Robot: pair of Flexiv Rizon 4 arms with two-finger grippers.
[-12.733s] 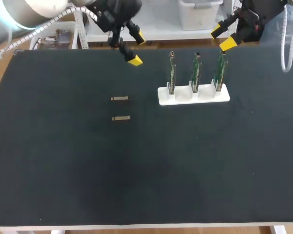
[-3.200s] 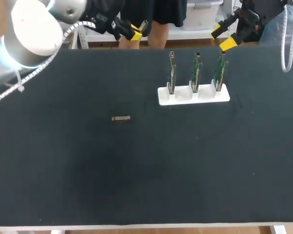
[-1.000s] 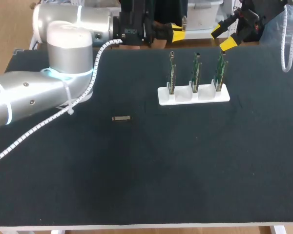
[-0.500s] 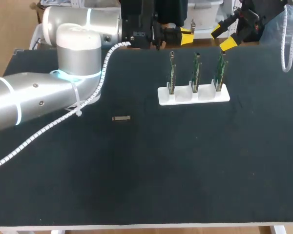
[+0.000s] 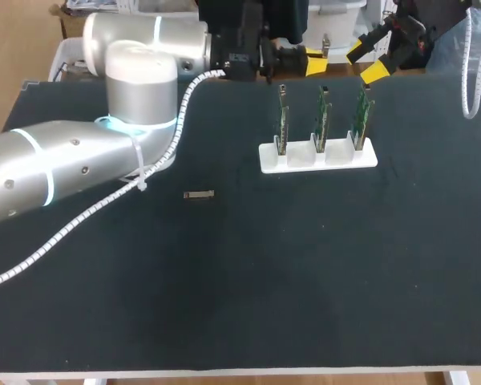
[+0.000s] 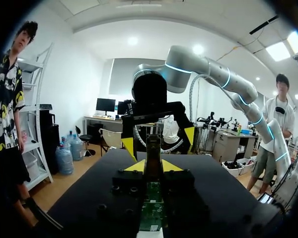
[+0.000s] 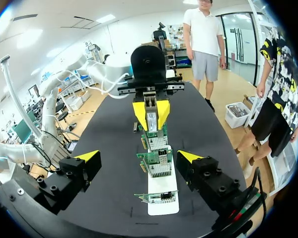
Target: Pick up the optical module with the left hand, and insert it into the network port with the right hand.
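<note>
The left arm [image 5: 72,160] is built of fat, rounded silver-grey links, with thin glowing cyan rings [image 5: 136,123] at the joints. A white spiral-wrapped cable [image 5: 64,231] runs along it, tied on with white zip ties [image 5: 141,186]. Its wrist end is black, and the left hand [image 5: 314,58] ends in bright yellow tips. The right arm [image 6: 208,69] has the same silver shell and cyan rings. The right hand [image 5: 366,62] is black and blocky, studded with dark screws [image 7: 52,189], with yellow wedge-shaped tips; a white coiled cable [image 5: 466,72] hangs beside it.

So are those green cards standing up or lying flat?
Standing up. All three green cards sit upright on edge in slots of the white holder.
</note>
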